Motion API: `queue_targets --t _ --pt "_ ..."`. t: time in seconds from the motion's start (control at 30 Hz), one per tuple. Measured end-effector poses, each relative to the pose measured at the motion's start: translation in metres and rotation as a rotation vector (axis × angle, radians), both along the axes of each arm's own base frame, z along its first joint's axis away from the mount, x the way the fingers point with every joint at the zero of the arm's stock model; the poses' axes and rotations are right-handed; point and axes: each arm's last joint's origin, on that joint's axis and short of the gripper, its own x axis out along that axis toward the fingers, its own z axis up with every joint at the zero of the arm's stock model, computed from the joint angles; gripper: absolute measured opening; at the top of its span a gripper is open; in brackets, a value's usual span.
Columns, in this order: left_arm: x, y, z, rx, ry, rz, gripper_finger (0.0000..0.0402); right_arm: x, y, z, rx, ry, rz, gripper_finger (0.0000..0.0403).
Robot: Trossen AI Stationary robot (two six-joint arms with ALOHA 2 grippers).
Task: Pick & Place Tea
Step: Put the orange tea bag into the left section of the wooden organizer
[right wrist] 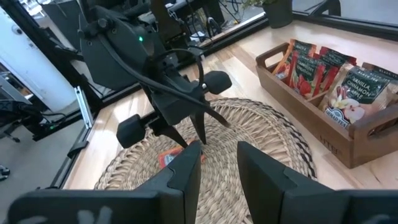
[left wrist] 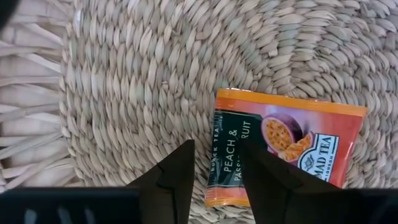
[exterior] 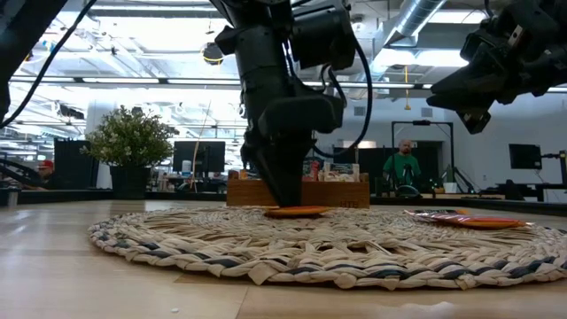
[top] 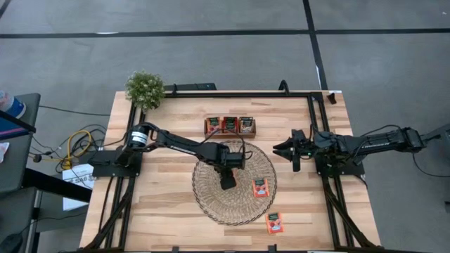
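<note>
right under the left gripper (left wrist: 214,171), on the woven mat (top: 211,200), lies the tea sachet (left wrist: 283,152) you're after: orange, with a dark band, flat on the weave. your fingers (left wrist: 177,177) are parted and come down astride its dark-banded edge, one on the mat just beside it, the other over the printed face. nothing is gripped yet, as far as i can judge. the sachet is nearly square, so it has no strong long axis. its dark band lies at the end nearest your fingers and its fruit picture runs away from them.

further out, a second sachet (top: 261,187) lies on the mat on the far side of your gripper from the arm's base, and a third (top: 275,223) sits off the mat on the bare table (top: 155,211), beyond that one. the wooden tray (top: 230,126) past the mat already holds sachets in all three compartments, so part of the job looks done, while three sachets remain out.

the right gripper (top: 287,148) hangs above the table beside the mat, fingers apart, holding nothing.
</note>
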Motion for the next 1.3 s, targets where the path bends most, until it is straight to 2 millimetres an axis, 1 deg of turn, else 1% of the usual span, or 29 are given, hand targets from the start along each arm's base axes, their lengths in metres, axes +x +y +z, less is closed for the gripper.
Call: queue_targets --t 0.17,0.4,0.53,0.73,0.83,1.0,1.3 --pt "-0.001 -0.001 0.000 -0.026 0.017 0.006 0.0093 0.000 0.000 0.000 0.000 0.000 0.000 0.0098" --pt "-0.002 -0.001 0.000 -0.029 0.022 0.007 0.0029 0.000 0.000 0.000 0.000 0.000 0.000 0.0098" --pt "-0.002 -0.001 -0.001 -0.028 0.026 0.007 0.0004 0.000 0.000 0.000 0.000 0.000 0.000 0.0098" --pt "-0.002 -0.001 -0.001 -0.032 0.027 0.019 0.0000 0.000 0.000 0.000 0.000 0.000 0.000 0.0098" --pt "-0.003 -0.001 0.003 -0.038 0.020 0.037 0.0000 0.000 0.000 0.000 0.000 0.000 0.000 0.0098" --pt "-0.007 0.000 0.020 -0.047 -0.007 0.058 0.0000 0.000 0.000 0.000 0.000 0.000 0.001 0.0098" --pt "-0.022 0.001 0.054 -0.038 -0.021 0.064 0.0000 0.000 0.000 0.000 0.001 0.000 0.000 0.0098"
